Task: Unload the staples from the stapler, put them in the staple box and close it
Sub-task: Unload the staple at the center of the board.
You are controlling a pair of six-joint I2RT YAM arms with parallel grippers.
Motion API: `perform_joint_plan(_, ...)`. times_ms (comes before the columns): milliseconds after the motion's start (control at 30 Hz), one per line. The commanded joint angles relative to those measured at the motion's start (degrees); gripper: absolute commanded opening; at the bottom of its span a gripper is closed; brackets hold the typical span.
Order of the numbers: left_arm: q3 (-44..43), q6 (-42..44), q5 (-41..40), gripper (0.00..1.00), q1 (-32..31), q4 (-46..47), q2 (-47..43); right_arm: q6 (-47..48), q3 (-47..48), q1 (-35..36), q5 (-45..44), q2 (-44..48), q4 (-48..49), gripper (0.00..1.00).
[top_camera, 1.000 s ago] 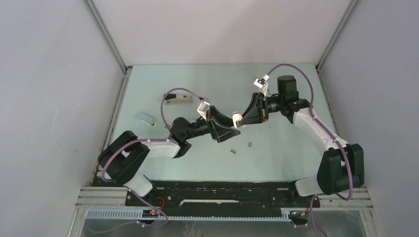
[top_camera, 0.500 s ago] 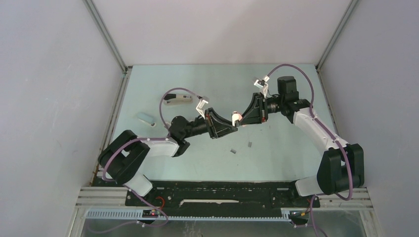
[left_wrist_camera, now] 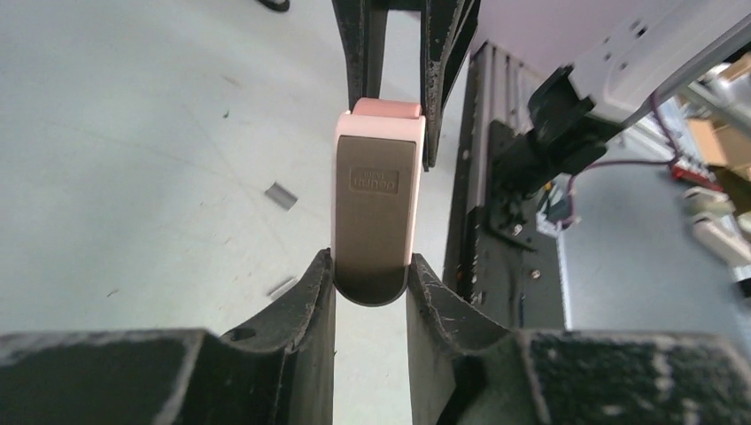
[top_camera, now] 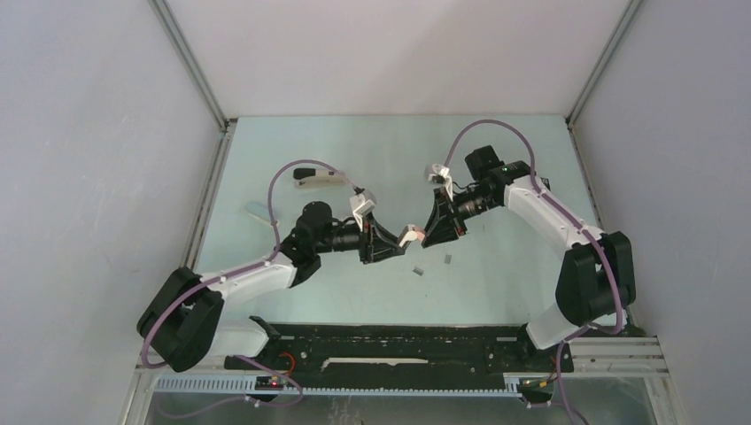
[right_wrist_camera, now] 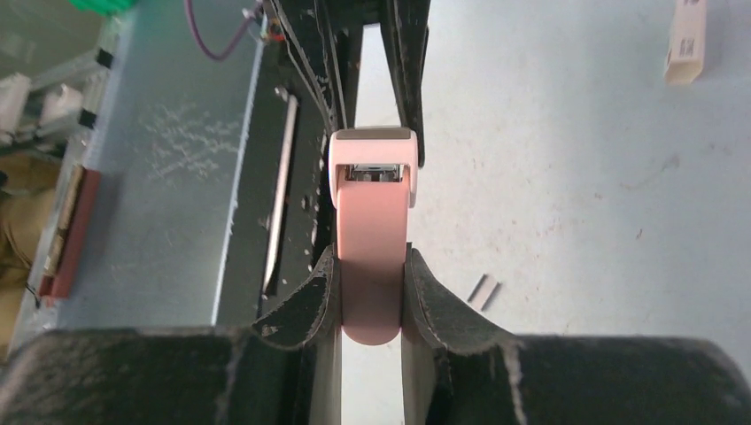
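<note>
Both grippers are shut on one small hinged stapler (top_camera: 409, 235), held above the table's middle; it is pink and beige, not black. My left gripper (left_wrist_camera: 372, 276) clamps its beige half (left_wrist_camera: 375, 212). My right gripper (right_wrist_camera: 372, 282) clamps its pink half (right_wrist_camera: 372, 257), whose far end shows a metal magazine opening (right_wrist_camera: 372, 173). In the top view the left gripper (top_camera: 400, 239) and right gripper (top_camera: 425, 233) meet tip to tip. Loose staples (top_camera: 416, 270) lie on the table below, and they also show in the left wrist view (left_wrist_camera: 282, 196) and the right wrist view (right_wrist_camera: 484, 292). A slim black and silver-grey stapler (top_camera: 317, 177) lies untouched at the back left.
A small pale box (right_wrist_camera: 689, 40) lies on the table to the left, partly behind the left arm's cable in the top view (top_camera: 257, 210). A black rail (top_camera: 398, 341) runs along the near edge. Grey walls (top_camera: 106, 177) enclose the table.
Both grippers moved together toward the near left and lower, carrying the pink and beige stapler with them. Both arms changed pose. The staples on the table stayed put.
</note>
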State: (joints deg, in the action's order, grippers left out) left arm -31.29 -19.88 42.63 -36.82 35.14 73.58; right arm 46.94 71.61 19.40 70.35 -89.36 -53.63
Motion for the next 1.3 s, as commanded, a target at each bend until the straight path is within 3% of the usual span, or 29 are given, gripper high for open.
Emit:
perform_joint_plan(0, -0.22, 10.27, -4.94, 0.04, 0.87, -10.62, -1.79, 10.11, 0.63, 0.16, -8.23, 0.04, -7.81, 0.0)
perform_joint_plan(267, -0.3, 16.67, -7.68, 0.03, 0.82, -15.7, -3.14, 14.67, -3.67, 2.11, -15.23, 3.91, -3.36, 0.0)
perform_joint_plan(733, -6.72, 25.82, -21.7, 0.03, -3.13, -30.56, -2.08, 8.26, -6.24, 8.64, -33.81, 6.74, 6.85, 0.0)
perform_joint_plan(867, -8.1, 27.43, -21.71, 0.03, -4.81, -31.15, -0.29, 6.29, -7.23, 10.96, -34.85, 6.76, 9.47, 0.0)
perform_joint_plan(1133, -5.02, 23.78, -15.07, 0.05, -4.73, -22.45, 0.26, 4.31, -8.14, 10.02, -27.56, 7.13, 10.41, 0.0)
perform_joint_plan(1267, -3.87, 14.54, -10.11, 0.18, -4.5, -13.47, 2.64, 0.39, -6.31, 9.15, -20.23, 6.27, 9.11, 0.0)
